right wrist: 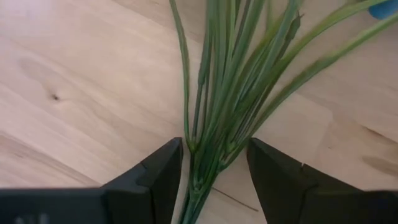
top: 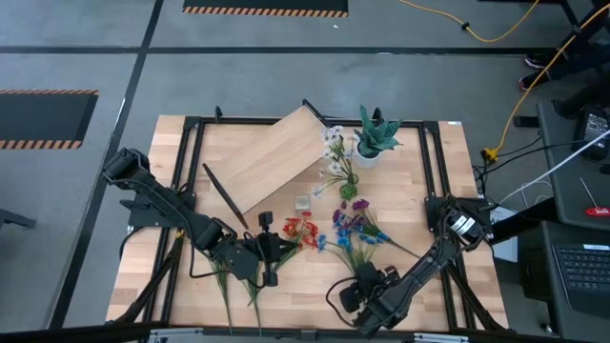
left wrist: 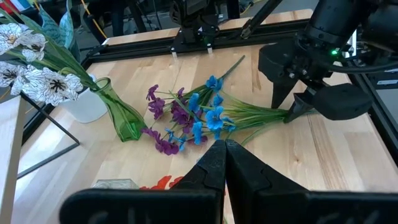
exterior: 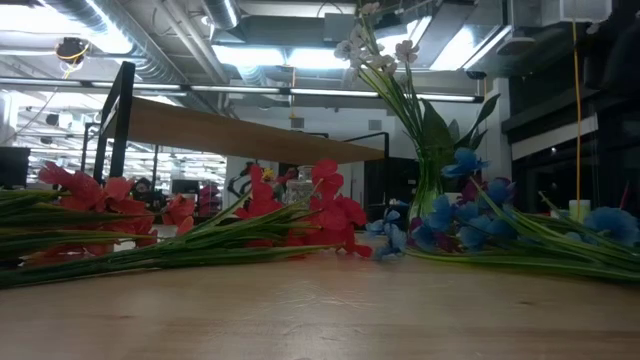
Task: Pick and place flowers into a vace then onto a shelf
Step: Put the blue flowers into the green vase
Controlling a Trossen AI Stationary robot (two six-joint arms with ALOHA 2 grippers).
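Now right gripper [right wrist: 211, 180] low at table's near edge, fingers spread astride green stems of blue-purple flower bunch [top: 355, 229], stems running lengthwise away toward clear green glass vase [top: 348, 187]; left gripper [left wrist: 225, 163] pinched shut on nothing, farther off.

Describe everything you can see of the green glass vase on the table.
The green glass vase is clear, tinted glass with a narrow neck flaring to a wider base. It stands on the wood tabletop beside a white pot, close to the shelf, and holds the white flowers on green stems. The purple blooms lie right by its base. Neither gripper touches it.
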